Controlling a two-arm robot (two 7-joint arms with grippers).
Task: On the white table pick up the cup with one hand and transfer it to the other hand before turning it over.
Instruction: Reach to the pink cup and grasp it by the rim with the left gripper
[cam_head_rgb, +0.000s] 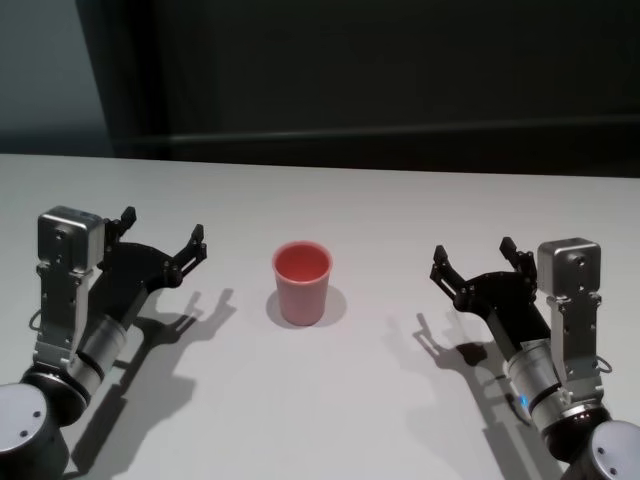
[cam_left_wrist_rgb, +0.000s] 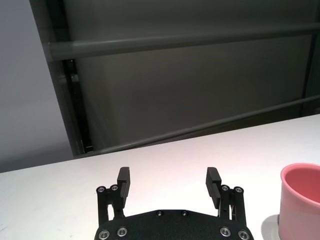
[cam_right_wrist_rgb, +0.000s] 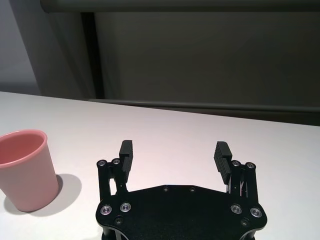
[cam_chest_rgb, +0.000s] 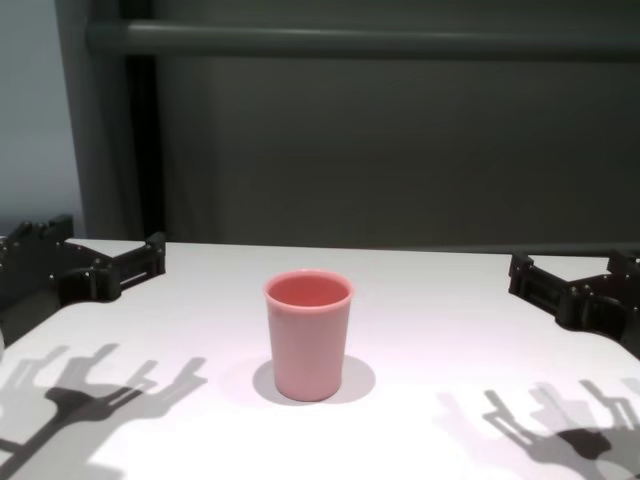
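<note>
The left gripper hovers above the white table with its jaws spread apart and nothing between them. The cup stands upright, mouth up, well outside those jaws and between the two arms. The right gripper also hovers with jaws apart and empty, the cup well clear of them. Pickup, handover and turning over all appear not yet done.

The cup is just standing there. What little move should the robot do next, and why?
Probably slide the left pincer toward the cup. The cup stands upright and untouched on the white table, and both pincers are open and empty, the right pincer idle on the other side.
</note>
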